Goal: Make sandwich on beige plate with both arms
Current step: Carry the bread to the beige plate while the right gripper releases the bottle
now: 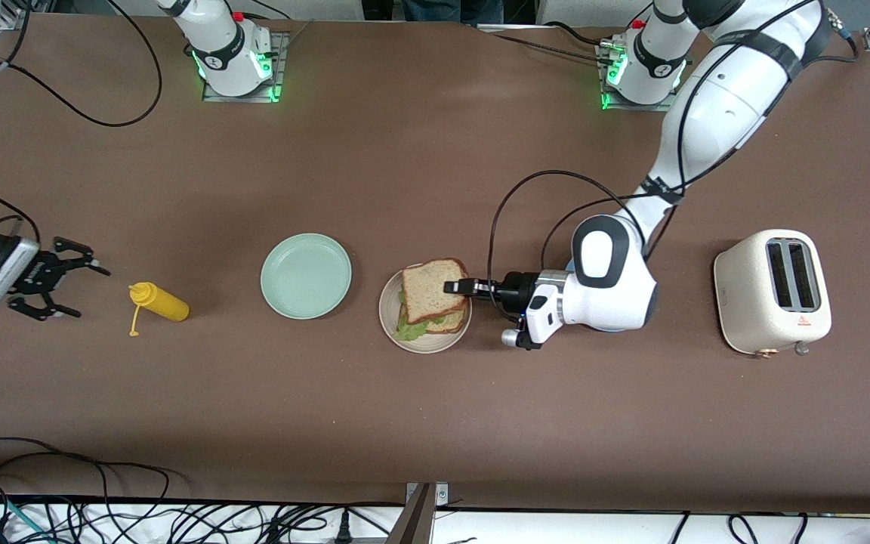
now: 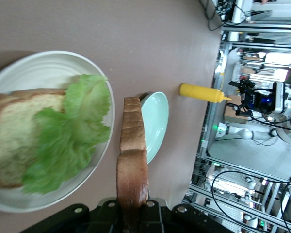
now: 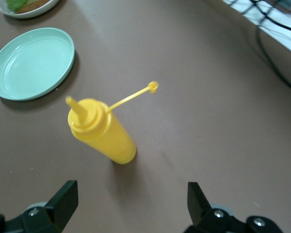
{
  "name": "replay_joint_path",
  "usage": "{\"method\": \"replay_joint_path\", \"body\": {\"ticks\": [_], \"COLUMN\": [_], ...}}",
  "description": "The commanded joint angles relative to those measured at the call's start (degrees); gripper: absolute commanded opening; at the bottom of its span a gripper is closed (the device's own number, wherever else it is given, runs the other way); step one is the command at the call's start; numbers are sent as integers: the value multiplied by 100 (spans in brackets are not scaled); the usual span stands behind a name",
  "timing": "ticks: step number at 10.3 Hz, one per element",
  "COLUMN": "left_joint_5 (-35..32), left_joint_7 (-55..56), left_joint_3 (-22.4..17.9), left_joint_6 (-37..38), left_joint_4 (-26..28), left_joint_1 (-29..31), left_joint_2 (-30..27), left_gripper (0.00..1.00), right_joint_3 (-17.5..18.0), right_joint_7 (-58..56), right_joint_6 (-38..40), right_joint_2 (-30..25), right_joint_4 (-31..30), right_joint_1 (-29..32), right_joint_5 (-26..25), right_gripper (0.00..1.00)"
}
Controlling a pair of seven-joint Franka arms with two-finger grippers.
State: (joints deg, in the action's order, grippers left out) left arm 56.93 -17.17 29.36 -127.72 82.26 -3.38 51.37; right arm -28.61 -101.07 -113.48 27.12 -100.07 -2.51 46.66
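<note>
Currently the beige plate (image 1: 397,332) carries a bread slice and lettuce (image 2: 68,141). Left gripper (image 1: 456,287), at the plate's 3 o'clock, clamps the top bread slice (image 1: 432,290) over them. Right gripper (image 1: 65,285) moves, fingers spread, by the yellow bottle (image 1: 159,301).

Robotics lab: bolted arm bases (image 1: 235,57), cables (image 1: 65,521).

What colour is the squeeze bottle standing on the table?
Yellow. The squeeze bottle shows best in the right wrist view.
</note>
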Motion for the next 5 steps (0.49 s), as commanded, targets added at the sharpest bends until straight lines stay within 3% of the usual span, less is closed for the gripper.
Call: {"method": "replay_joint_path", "body": {"ticks": [1,2,3,4,5], "left_joint_5": [433,442,433,433,407], "left_joint_7": [-794,-1084,-1296,-1429,-1465], "left_joint_3": [-44,-53,-53,-53,-53], "left_joint_6": [-279,-375,-481,-491,-482], "left_joint_4": [-228,-254,-298,-307,-307], "left_joint_1": [-190,-207,-207,-207,-181], "left_joint_2": [311,399,487,523,514], "left_gripper": [0,0,21,79,100], "right_joint_3": [406,522,654,864,1101], "right_joint_7": [1505,2233,2884,3465,4184], "right_joint_6": [-7,-7,-7,-7,-7], "right_joint_2": [-486,-654,-812,-979,-1128], "right_joint_4": [127,137,145,154,163], "right_joint_1": [76,76,84,154,233], "right_joint_5": [-900,-1322,-1648,-2034,-2525], "right_gripper": [100,100,100,100,100]}}
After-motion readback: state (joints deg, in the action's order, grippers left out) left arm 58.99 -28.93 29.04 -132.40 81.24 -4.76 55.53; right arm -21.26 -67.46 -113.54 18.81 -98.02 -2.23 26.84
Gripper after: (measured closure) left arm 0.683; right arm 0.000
